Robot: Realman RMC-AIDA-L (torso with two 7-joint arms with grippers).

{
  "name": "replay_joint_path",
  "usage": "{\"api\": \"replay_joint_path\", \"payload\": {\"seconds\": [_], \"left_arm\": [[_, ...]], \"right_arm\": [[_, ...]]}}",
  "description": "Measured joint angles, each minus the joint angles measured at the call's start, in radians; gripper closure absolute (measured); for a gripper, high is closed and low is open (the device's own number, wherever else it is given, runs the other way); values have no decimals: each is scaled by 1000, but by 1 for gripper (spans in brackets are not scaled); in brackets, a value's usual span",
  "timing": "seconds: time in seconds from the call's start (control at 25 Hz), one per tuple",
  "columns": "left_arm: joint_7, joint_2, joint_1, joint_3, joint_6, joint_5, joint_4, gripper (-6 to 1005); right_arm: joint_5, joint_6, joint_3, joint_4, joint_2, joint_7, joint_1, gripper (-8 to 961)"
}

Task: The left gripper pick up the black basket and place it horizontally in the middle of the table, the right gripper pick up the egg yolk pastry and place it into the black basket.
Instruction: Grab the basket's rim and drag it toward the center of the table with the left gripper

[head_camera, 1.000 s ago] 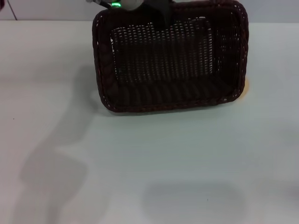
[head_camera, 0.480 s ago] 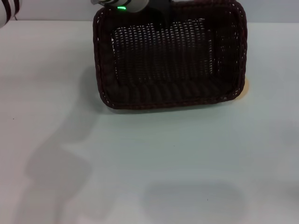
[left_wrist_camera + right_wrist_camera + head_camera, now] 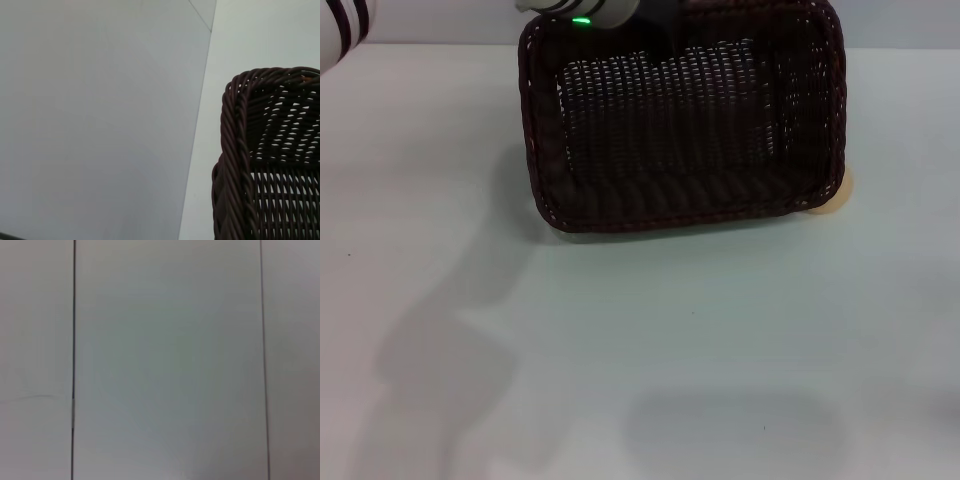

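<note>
The white table (image 3: 650, 340) spreads smooth and bare across my near side, with wide open room in front and to both sides. At its far edge, my left gripper (image 3: 660, 25) grips the back rim of the black basket (image 3: 680, 190), which is tilted with its opening toward me. A sliver of the egg yolk pastry (image 3: 842, 190) peeks out at the basket's right corner.
</note>
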Motion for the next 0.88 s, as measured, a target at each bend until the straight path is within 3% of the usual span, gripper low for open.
{"api": "replay_joint_path", "payload": {"seconds": [0.44, 0.72, 0.88], "left_arm": [[-29, -6, 22, 7, 35, -12, -31, 804], [-31, -6, 54, 31, 63, -11, -84, 560], [-62, -6, 168, 68, 161, -19, -236, 402]], "right_arm": [[0, -3, -6, 3, 0, -1, 1, 223], [2, -3, -6, 5, 0, -2, 3, 223], [2, -3, -6, 7, 0, -2, 3, 223]]}}
